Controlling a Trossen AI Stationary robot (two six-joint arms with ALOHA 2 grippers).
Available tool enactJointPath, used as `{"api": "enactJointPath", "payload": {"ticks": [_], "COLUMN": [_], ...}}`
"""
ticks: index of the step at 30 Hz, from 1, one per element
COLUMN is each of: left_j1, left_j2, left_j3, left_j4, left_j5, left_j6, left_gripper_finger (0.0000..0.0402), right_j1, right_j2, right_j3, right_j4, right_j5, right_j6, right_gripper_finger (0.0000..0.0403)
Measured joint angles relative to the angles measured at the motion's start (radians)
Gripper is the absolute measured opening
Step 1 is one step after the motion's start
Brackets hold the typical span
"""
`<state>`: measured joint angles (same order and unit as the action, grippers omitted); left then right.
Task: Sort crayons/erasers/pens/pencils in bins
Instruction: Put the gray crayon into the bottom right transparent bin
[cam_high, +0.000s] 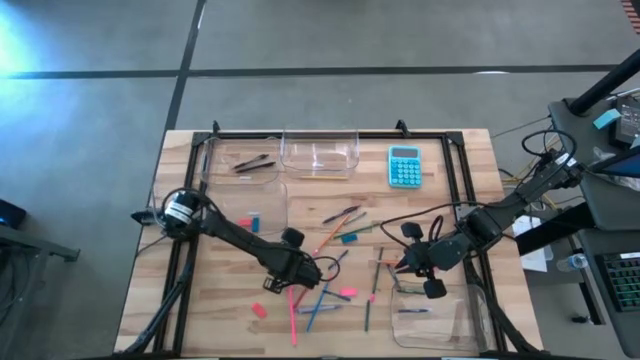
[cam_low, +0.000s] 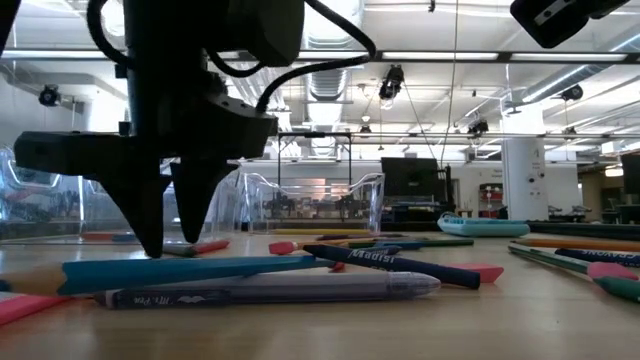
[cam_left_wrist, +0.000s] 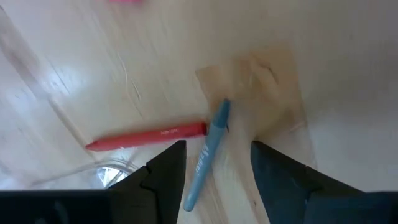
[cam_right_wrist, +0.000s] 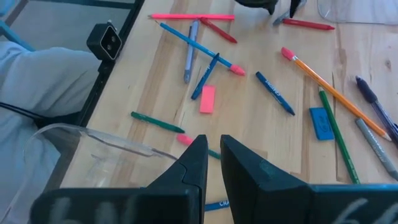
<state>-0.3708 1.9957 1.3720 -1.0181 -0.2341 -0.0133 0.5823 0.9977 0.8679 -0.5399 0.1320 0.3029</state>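
Observation:
My left gripper (cam_high: 312, 272) points down over the scattered sticks at the table's near middle. It is open, and its fingers stand on either side of a light blue crayon (cam_left_wrist: 208, 149) that lies flat beside a red crayon (cam_left_wrist: 149, 137). My right gripper (cam_high: 403, 266) is shut, with nothing between its fingers (cam_right_wrist: 214, 148). It hovers by the far wall of the near right bin (cam_high: 435, 315). A pink eraser (cam_right_wrist: 207, 99) and a blue eraser (cam_right_wrist: 321, 123) lie flat on the wood. The left bin (cam_high: 250, 215) holds small erasers.
A bin with dark pens (cam_high: 245, 160) and a taller bin (cam_high: 320, 152) stand at the far edge beside a turquoise calculator (cam_high: 405, 166). Pens, pencils and crayons (cam_high: 330, 295) lie scattered across the middle. A black rail (cam_high: 470, 200) frames the table.

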Motion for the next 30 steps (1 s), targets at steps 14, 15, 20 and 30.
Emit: {"api": "enactJointPath", "payload": {"ticks": [14,15,20,30], "left_j1": [0.035,0.035,0.022,-0.019], "left_j2": [-0.003,-0.003,-0.003,-0.003], "left_j3": [-0.003,-0.003,0.004,-0.002], "left_j4": [-0.011,-0.006,0.010,0.021], "left_j5": [0.165,0.179,0.204,0.214], "left_j6": [0.001,0.002,-0.004,-0.005], "left_gripper_finger": [0.0166,0.0166,0.0166,0.0098], "right_j1": [0.000,0.000,0.000,0.000], "right_j2": [0.000,0.000,0.000,0.000], "right_j3": [-0.001,-0.001,-0.001,-0.001], "right_j4": [0.000,0.000,0.000,0.003], "right_j5": [0.000,0.000,0.000,0.000], "right_j6": [0.000,0.000,-0.006,-0.007], "right_gripper_finger": [0.0038,0.0038,0.0038,0.0038]}}
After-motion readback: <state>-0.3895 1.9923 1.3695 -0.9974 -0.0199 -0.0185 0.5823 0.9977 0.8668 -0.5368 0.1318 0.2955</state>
